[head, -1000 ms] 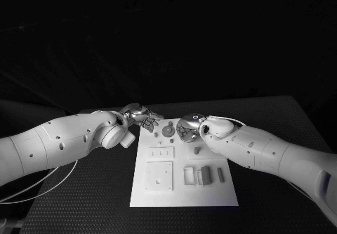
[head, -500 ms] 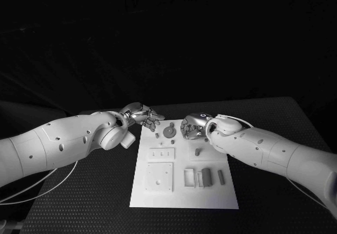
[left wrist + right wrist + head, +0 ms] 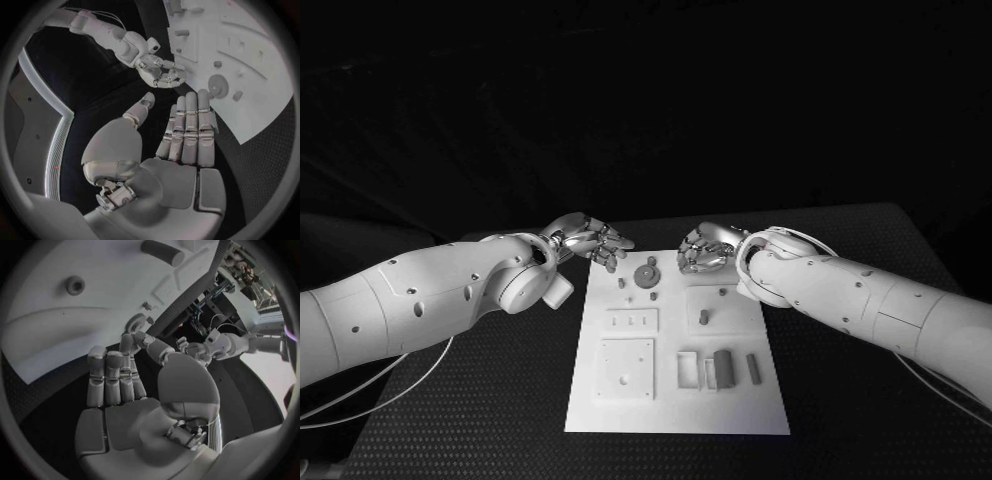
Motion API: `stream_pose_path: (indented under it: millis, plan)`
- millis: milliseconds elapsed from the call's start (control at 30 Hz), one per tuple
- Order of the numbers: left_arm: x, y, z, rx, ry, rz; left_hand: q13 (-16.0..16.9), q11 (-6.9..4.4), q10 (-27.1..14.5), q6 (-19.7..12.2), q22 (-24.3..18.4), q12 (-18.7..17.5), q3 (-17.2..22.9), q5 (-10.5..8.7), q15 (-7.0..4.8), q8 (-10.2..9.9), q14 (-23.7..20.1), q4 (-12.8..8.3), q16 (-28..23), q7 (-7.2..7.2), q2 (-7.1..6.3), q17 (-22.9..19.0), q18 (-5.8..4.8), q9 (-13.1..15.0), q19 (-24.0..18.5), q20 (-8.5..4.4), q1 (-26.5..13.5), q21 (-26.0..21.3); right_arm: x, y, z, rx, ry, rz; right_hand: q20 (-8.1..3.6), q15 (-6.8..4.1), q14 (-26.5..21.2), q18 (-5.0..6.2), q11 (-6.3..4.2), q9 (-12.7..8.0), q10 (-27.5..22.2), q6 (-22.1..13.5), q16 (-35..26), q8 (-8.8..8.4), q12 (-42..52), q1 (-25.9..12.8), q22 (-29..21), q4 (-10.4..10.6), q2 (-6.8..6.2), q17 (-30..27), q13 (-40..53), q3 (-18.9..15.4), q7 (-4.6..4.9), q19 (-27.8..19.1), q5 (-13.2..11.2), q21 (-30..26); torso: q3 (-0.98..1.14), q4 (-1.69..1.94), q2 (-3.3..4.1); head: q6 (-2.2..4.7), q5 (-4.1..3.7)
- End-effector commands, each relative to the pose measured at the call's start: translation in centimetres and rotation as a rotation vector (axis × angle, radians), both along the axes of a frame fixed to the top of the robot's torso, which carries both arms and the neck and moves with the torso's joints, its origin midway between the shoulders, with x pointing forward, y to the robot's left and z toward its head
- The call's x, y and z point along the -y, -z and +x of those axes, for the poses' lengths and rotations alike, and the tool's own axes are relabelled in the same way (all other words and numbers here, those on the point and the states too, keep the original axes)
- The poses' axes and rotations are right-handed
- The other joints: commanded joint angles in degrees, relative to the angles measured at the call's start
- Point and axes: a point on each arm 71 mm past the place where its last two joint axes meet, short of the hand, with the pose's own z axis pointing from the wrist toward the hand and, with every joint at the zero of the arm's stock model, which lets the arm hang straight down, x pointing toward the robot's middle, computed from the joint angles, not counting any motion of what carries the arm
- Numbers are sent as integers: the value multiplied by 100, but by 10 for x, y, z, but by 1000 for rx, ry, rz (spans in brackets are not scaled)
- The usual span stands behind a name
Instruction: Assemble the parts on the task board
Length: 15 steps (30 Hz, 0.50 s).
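The white task board lies in the middle of the table, with small grey parts on it. A round disc sits near its far end among several small pegs. My left hand hovers over the board's far left corner, fingers side by side and part open, nothing in it. My right hand hangs above the far edge, right of the disc, palm bare. The disc lies just beyond my left fingertips. In the right wrist view the disc is past the fingertips.
Nearer on the board lie two flat square plates, a short upright peg and three small blocks. Black textured table surrounds the board on all sides. The two hands are a short gap apart at the far end.
My right hand has lifted off the area beside the disc and drawn back towards the board's far edge and to the right. The left hand has barely shifted.
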Motion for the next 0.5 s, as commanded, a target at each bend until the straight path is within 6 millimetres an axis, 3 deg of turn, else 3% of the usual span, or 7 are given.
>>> stream_pose_path:
  millis: [33, 200, 400, 500]
  plan:
    - [1, -5, 0, 65, 24, -9, 13, -2, -49, 24, 14, -34, 56, -5, 39, 16, 3, 4, -26, 50, -19, 13, 95, 13, -18, 22, 143, -30, 3, 4, -3, -166, 28, 159, -17, -12, -5, 341, -5, 158, 26, 258, -20, 61, -42, -20, 96, -8, 40, -10, -7, 22, 89, -9, 21, 14, -4, 6, -7, 40, 3]
    - [-1, -8, 1, 142, 4, 20, 40, 3, -62, 76, 43, -42, 146, -1, 49, 47, -7, -2, -55, 36, -62, 45, 90, 30, -38, 32, 494, -46, 16, -1, -5, -284, 46, 333, -14, -12, -13, 341, -3, 162, 33, 257, -30, 55, -56, -44, 94, -11, 54, -12, -17, 13, 91, -18, 17, 9, -4, -20, -18, 68, 6]
    - [7, -9, -2, 224, 28, 55, 100, -30, 4, 225, 53, -3, 211, 0, 98, 127, -97, -7, -152, -31, -142, 53, 70, 81, -137, 73, 859, -116, 35, -5, -7, -454, 107, 554, -7, -9, -35, 341, -3, 169, 46, 258, -50, 50, -74, -75, 90, -21, 82, -16, -28, 1, 90, -39, 18, -7, -28, -87, -38, 222, -23]
    - [11, -8, -4, 284, 44, 75, 116, -25, -9, 229, 52, -9, 246, 1, 123, 123, -141, -8, -200, -31, -205, 57, 66, 87, -184, 99, 1038, -156, 40, -5, -8, -512, 124, 624, 0, -5, -50, 341, 0, 173, 45, 252, -61, 42, -93, -95, 88, -26, 96, -18, -39, -4, 93, -57, 18, -17, -39, -120, -59, 251, -14]
